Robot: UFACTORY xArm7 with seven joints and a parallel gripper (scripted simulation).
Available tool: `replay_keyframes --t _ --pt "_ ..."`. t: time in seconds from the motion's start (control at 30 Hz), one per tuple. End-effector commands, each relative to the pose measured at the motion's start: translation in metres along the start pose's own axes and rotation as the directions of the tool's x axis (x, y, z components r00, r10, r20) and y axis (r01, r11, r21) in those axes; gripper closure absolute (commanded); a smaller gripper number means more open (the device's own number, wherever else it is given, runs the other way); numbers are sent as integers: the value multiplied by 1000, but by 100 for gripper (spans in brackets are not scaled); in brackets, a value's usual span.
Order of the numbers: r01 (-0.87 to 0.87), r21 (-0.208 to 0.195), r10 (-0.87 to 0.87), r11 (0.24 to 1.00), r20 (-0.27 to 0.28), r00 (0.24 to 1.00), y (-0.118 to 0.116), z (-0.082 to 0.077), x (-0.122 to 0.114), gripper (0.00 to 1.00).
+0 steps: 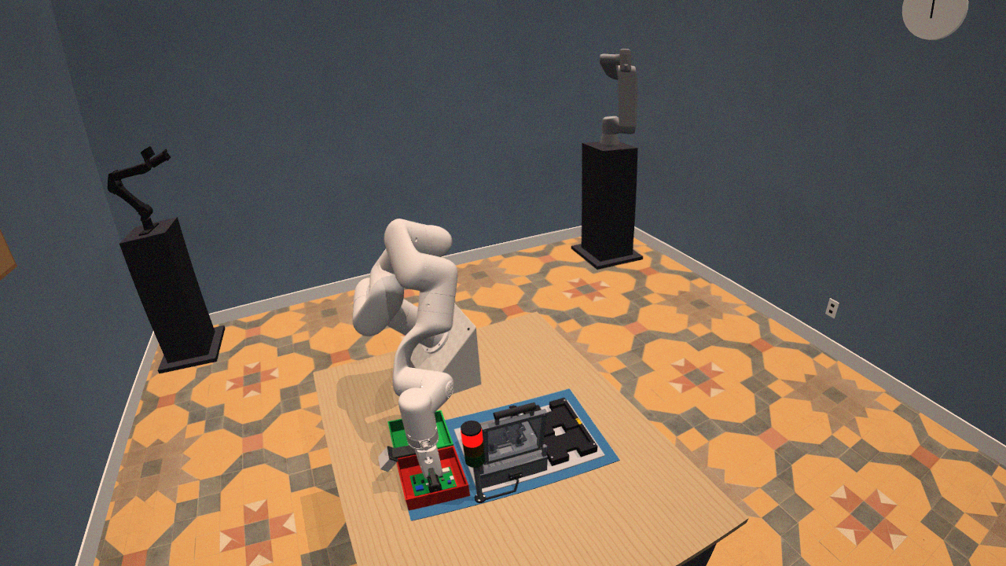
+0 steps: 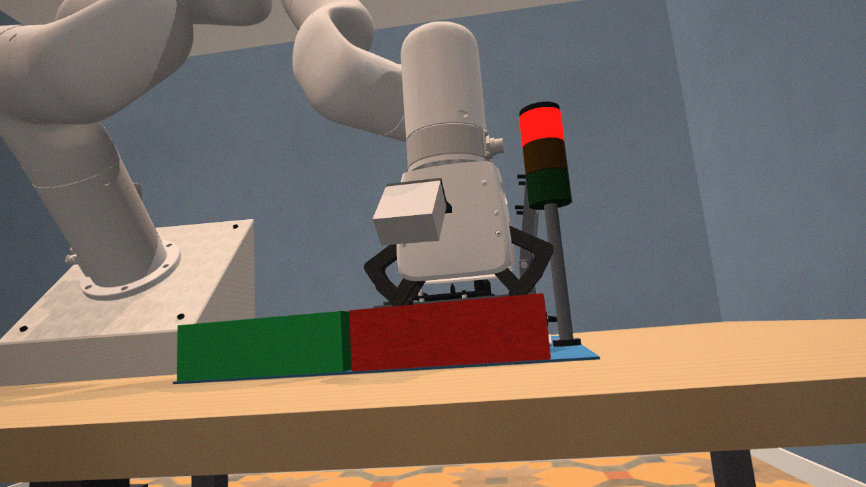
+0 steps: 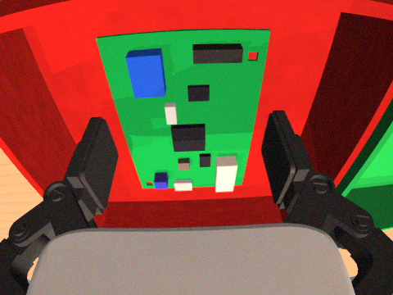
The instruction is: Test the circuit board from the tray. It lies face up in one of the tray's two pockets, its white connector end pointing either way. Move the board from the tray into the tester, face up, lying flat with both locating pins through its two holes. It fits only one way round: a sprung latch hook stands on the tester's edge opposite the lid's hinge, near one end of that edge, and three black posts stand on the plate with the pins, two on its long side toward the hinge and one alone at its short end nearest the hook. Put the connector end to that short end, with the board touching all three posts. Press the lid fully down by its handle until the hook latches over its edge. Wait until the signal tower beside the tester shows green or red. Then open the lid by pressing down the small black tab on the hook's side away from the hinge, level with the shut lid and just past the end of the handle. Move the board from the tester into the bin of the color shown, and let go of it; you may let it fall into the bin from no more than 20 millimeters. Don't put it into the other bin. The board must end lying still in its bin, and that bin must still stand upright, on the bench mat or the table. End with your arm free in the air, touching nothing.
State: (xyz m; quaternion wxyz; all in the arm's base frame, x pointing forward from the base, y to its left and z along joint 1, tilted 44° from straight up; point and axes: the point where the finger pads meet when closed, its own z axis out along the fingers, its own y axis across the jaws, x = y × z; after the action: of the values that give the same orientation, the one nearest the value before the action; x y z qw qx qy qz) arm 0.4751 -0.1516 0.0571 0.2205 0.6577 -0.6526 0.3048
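The wooden surface [image 1: 563, 506] is covered in part by a blue mat [image 1: 610, 456]. A red square bin [image 3: 306, 11] is set on it, beside a green bin [image 2: 260, 351]. The green flat circuit board [image 3: 186, 110] is laid face up inside the red bin. The black gripper [image 3: 188, 156] is spread wide above it, with nothing pinched. The signal tower [image 2: 542, 154] is lit red.
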Motion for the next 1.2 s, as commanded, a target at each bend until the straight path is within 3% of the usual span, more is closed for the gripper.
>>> replay_keyframes --t 0.0,0.4,0.67,1.17 --pt "0 4 0 1000 0 1000 -2 -1 0 0" --pt "0 4 0 1000 0 1000 -2 -3 0 0" --pt "0 4 0 1000 0 1000 -1 -20 0 0" --pt "0 4 0 1000 0 1000 -1 -117 0 0"
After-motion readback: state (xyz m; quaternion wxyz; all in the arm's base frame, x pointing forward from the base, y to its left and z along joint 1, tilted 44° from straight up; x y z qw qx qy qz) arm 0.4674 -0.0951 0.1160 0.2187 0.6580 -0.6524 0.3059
